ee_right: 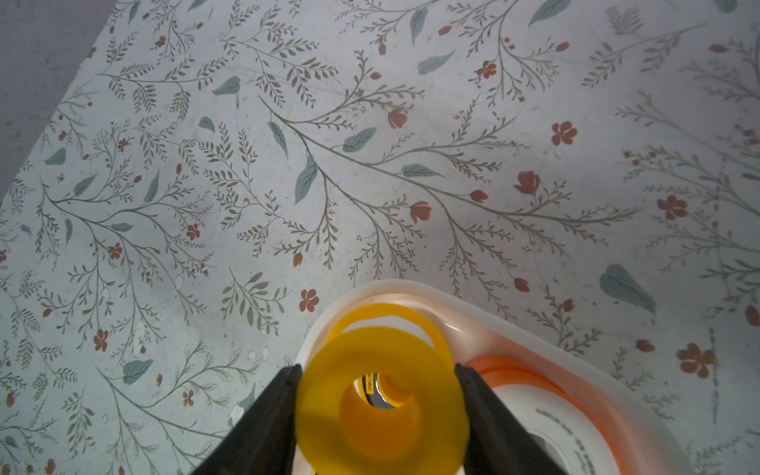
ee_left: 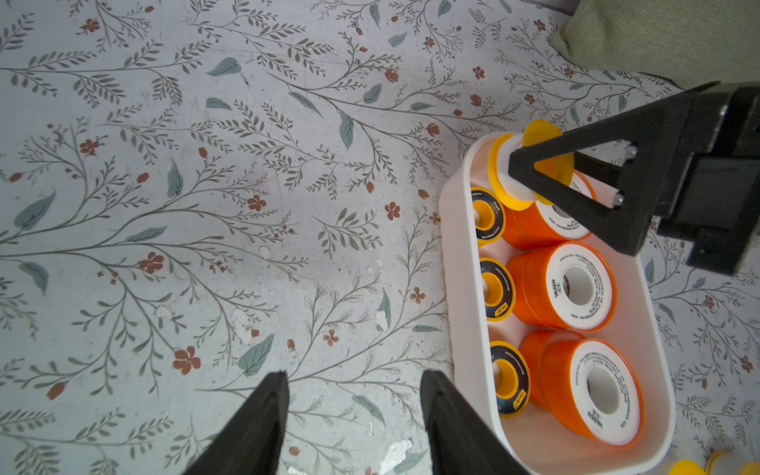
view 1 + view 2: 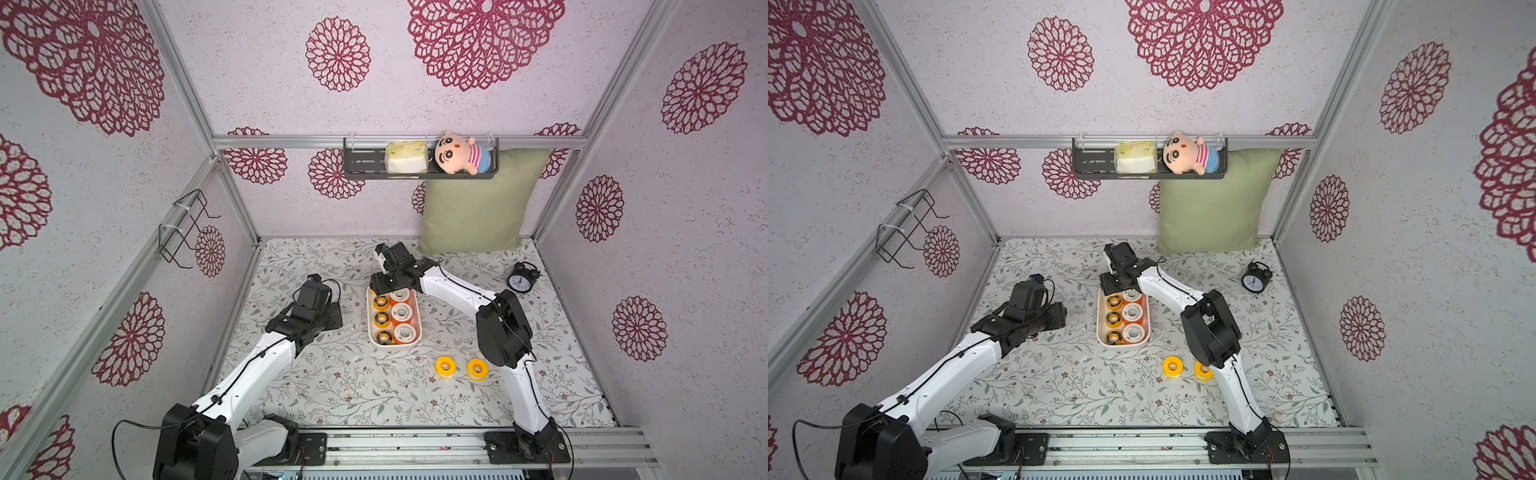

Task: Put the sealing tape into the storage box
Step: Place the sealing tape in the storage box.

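Right wrist view has the right claw (image 1: 380, 395) clamped on an all-yellow roll (image 1: 325, 415) of sealing tape, one finger against each side of it, just above the rounded far end of the storage box (image 1: 411, 292). From the left wrist view, that roll hangs over the box's corner, at the end of the row of three black-faced yellow rolls (image 2: 495, 290). Whether it touches anything below I cannot tell. Beside that row, inside the box, stand orange rolls (image 2: 555, 288) with white faces up. The left claw (image 2: 353, 376) is apart and empty, over the floral surface (image 2: 205, 205) just beside the box's long wall. In a top view, two more yellow rolls (image 3: 445, 367) lie on the surface outside the box, apart from its near end.
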You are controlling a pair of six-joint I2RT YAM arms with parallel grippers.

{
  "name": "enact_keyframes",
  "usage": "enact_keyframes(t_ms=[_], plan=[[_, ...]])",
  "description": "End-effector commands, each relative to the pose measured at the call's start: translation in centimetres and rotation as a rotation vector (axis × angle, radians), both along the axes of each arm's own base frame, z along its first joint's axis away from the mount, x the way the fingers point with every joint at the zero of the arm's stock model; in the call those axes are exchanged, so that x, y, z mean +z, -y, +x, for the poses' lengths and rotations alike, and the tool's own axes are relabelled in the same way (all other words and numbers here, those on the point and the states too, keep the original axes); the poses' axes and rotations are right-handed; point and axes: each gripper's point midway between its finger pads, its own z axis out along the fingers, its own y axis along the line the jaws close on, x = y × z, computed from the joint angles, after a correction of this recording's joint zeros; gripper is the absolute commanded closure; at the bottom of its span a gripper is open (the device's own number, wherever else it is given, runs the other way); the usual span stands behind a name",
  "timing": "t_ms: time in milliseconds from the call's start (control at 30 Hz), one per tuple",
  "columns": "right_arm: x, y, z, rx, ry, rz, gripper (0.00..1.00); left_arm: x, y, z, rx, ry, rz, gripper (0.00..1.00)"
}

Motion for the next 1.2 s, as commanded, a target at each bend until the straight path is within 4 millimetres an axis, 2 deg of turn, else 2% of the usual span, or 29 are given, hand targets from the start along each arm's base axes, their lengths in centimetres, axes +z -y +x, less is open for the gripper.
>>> enact_keyframes(t_ms=[0,733,1167], plan=[[0.8,0.3,0.4,-0.004,0.031,-0.051,0.38,0.9,-0.1,0.5,-0.005,0.028,-0.004,0.41],[-1.0,-0.9,-0.3,0.044,0.005,-0.138,0.38,0.7,-0.2,0.5,0.000,0.024,0.002,0.42],[-2.2,-0.7,-0.5,0.041,-0.006,-0.173,0.36,0.5,-0.2,0.5,-0.002,0.017,0.003,0.42]])
